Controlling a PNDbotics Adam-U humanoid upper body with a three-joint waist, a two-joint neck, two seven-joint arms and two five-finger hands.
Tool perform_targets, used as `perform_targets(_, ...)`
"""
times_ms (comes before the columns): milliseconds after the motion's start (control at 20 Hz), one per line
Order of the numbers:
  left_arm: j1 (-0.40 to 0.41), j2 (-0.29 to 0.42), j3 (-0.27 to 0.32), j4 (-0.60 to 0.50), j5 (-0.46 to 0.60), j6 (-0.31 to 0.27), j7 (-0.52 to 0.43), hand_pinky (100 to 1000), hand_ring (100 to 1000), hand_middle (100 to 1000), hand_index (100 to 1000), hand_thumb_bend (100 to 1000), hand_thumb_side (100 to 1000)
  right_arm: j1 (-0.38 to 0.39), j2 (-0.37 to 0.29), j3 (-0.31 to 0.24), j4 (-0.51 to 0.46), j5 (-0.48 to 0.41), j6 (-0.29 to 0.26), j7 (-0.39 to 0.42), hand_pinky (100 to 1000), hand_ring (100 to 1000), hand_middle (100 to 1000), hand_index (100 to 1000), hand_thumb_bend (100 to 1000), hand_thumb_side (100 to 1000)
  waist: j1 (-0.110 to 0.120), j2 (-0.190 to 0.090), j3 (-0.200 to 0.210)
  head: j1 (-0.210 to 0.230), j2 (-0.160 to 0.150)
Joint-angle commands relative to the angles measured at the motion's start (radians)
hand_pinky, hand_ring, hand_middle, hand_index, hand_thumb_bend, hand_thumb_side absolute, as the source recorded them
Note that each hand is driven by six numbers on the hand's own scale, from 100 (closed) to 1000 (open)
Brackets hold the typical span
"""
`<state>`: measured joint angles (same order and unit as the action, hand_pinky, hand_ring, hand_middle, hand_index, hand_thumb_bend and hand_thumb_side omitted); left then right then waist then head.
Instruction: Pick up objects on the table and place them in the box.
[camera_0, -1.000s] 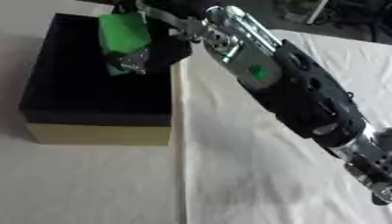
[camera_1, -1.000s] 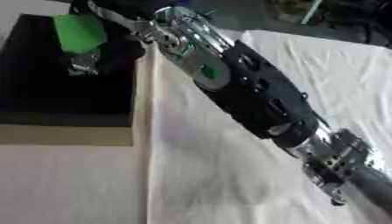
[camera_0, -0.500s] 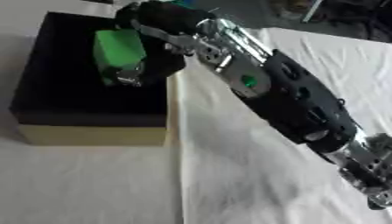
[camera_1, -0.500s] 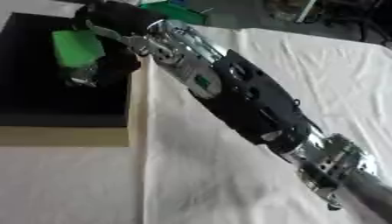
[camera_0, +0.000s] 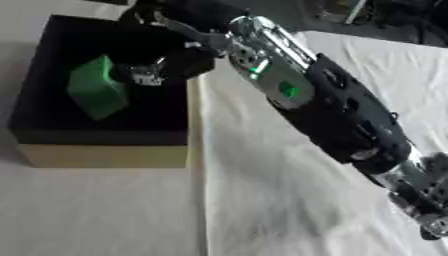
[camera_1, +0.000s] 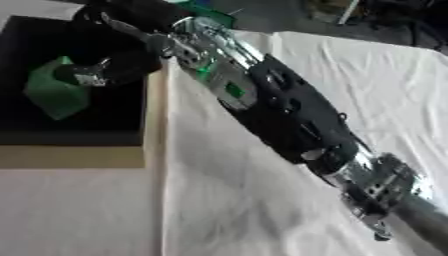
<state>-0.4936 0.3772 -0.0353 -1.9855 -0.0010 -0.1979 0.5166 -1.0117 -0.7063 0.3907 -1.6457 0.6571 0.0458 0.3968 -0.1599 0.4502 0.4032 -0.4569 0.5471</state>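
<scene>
A green block (camera_0: 94, 95) is tilted inside the black box (camera_0: 52, 130), low over its dark floor on the left side. My right hand (camera_0: 166, 67) reaches in over the box's right wall from the long black and silver arm that crosses the picture from the lower right. Its fingers (camera_0: 140, 76) have opened and let go of the block. The hand's dark body hides the block's top edge. My left hand shows in neither view.
The box has a tan front wall (camera_0: 105, 156) and stands on a white cloth (camera_0: 262, 200) that covers the table to the right and front. Dark clutter and a green item (camera_1: 208, 11) lie along the far edge.
My right hand has opened and let the green block go into the box. The arm has hardly moved.
</scene>
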Motion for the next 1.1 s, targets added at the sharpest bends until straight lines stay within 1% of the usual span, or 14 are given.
perform_targets(50,-0.005,0.014,0.004,-0.014,-0.003,0.001,0.004,631,710,722,778,451,995,-0.009,-0.044,-0.032,-0.063,-0.023,0.01,-0.013,857,802,780,893,457,973,0.016,-0.03,-0.008,0.016,-0.004)
perform_targets(100,-0.005,0.015,0.005,-0.014,-0.003,0.001,0.006,631,710,722,778,451,995,-0.004,-0.052,-0.041,-0.084,-0.034,0.016,-0.019,856,800,778,891,451,972,0.017,-0.032,-0.012,0.023,-0.002)
perform_targets(300,0.003,0.021,0.009,-0.014,-0.008,0.002,0.012,631,710,723,779,451,995,0.033,-0.097,-0.092,-0.185,-0.096,0.056,-0.052,845,781,766,886,371,970,0.025,-0.041,-0.034,0.063,0.009)
perform_targets(500,0.013,0.029,0.016,-0.014,-0.015,0.003,0.022,631,711,723,779,452,995,0.101,-0.16,-0.157,-0.322,-0.206,0.108,-0.092,833,761,750,881,325,956,0.032,-0.046,-0.063,0.117,0.025)
perform_targets(550,0.016,0.03,0.018,-0.014,-0.017,0.003,0.024,631,711,723,779,452,995,0.12,-0.179,-0.175,-0.338,-0.235,0.109,-0.108,833,759,748,879,317,946,0.035,-0.048,-0.07,0.131,0.028)
perform_targets(650,0.023,0.034,0.022,-0.014,-0.021,0.004,0.029,631,711,724,779,452,995,0.155,-0.212,-0.208,-0.35,-0.287,0.083,-0.149,830,756,745,878,308,933,0.041,-0.05,-0.083,0.158,0.033)
perform_targets(850,0.035,0.039,0.03,-0.014,-0.027,0.004,0.04,631,711,724,779,452,996,0.231,-0.26,-0.283,-0.354,-0.378,0.007,-0.249,822,749,737,873,300,913,0.058,-0.054,-0.115,0.207,0.035)
perform_targets(1100,0.046,0.04,0.035,-0.014,-0.034,0.009,0.046,631,711,724,780,453,996,0.323,-0.301,-0.364,-0.354,-0.437,-0.067,-0.346,820,747,731,870,286,897,0.081,-0.063,-0.155,0.249,0.044)
